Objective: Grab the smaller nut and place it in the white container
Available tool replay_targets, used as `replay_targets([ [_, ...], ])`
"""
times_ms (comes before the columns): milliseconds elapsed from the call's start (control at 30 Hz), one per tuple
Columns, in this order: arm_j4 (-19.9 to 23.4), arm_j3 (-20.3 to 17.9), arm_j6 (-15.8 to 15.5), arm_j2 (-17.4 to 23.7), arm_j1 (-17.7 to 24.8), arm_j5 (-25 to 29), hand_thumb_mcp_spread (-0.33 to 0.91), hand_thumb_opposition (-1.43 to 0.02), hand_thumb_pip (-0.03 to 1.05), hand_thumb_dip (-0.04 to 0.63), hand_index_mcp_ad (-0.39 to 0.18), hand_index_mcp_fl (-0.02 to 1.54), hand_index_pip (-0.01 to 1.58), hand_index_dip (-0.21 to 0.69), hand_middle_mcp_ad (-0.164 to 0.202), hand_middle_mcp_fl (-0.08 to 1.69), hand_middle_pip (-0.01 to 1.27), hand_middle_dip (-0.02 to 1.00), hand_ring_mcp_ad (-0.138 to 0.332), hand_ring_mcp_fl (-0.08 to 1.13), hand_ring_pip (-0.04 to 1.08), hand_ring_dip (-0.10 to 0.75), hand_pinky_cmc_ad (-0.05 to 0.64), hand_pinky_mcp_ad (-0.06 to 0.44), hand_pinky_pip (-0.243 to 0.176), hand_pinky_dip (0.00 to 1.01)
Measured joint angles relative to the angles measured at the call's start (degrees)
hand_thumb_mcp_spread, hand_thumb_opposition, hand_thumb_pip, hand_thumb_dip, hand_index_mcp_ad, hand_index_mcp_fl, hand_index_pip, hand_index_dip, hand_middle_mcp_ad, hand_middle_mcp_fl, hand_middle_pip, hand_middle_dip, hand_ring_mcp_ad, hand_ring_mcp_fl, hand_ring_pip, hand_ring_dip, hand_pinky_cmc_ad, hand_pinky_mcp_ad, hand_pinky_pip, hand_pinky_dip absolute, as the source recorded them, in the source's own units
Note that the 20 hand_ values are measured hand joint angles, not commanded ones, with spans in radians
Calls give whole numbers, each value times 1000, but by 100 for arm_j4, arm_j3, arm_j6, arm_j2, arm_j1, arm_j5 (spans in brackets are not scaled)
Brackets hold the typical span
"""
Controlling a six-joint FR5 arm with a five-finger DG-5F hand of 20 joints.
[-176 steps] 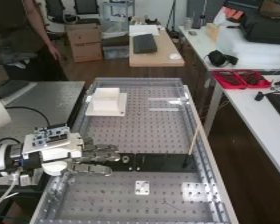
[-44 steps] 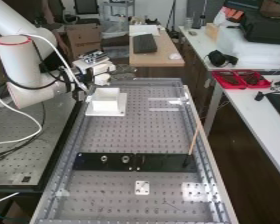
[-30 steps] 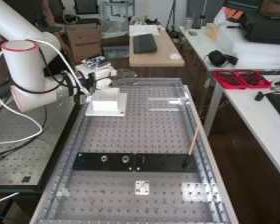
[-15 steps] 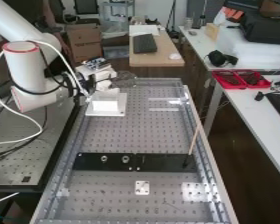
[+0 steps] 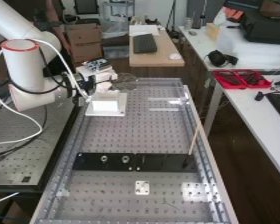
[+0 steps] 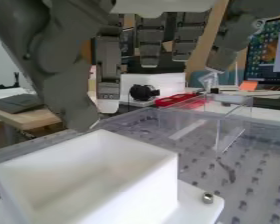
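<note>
The hand [image 5: 126, 81] is at the bench's far left, just above and beyond the white container [image 5: 105, 104]. In the wrist view, the hand [image 6: 109, 67] has straight, spread fingers, and its thumb comes down beside the white container [image 6: 127, 197], over the rim. Nothing is visible between thumb and fingers. White inner walls and part of the floor show inside the container, with no nut seen there. On the black bar [image 5: 164, 162] stand the larger nut [image 5: 104, 159] and the bearing [image 5: 125, 159].
A small metal piece [image 6: 208, 198] sits on the container's base flange. Clear plastic pieces [image 5: 165, 104] lie toward the bench's far right. A thin wooden stick [image 5: 194, 140] rises from the bar's right end. Red trays [image 5: 241, 79] are on the side table.
From over the near bar, the hand has travelled to the far-left container, its arm now raised behind it. It is still moving.
</note>
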Motion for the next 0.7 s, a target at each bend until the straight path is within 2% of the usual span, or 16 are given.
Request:
replay_targets([
  [133, -52, 63, 111, 204, -2, 241, 316, -820, 843, 190, -171, 9, 1456, -33, 58, 7, 117, 216, 120, -3, 65, 93, 300, 248, -89, 290],
  [233, -168, 200, 243, 405, -8, 619, 318, -820, 843, 190, -175, 2, 1440, -33, 58, 3, 117, 216, 120, -3, 65, 93, 297, 244, -89, 302],
  [433, -536, 558, 506, 654, 3, 1637, 300, -819, 843, 190, -164, 5, 1405, -33, 65, 7, 117, 216, 126, -3, 65, 93, 300, 248, -89, 307],
  [500, -648, 677, 577, 743, 31, 2123, 271, -806, 843, 190, -168, 9, 1375, -37, 63, 7, 117, 216, 126, -3, 65, 93, 300, 239, -89, 314],
  [667, -859, 893, 682, 878, 120, 3013, 239, -777, 829, 190, -164, 7, 1241, -33, 63, 3, 117, 216, 126, -3, 63, 93, 297, 250, -89, 323],
  [700, -926, 954, 708, 902, 150, 3242, 225, -764, 827, 173, -164, 9, 1229, -33, 68, 3, 117, 216, 129, -3, 65, 93, 300, 251, -89, 337],
])
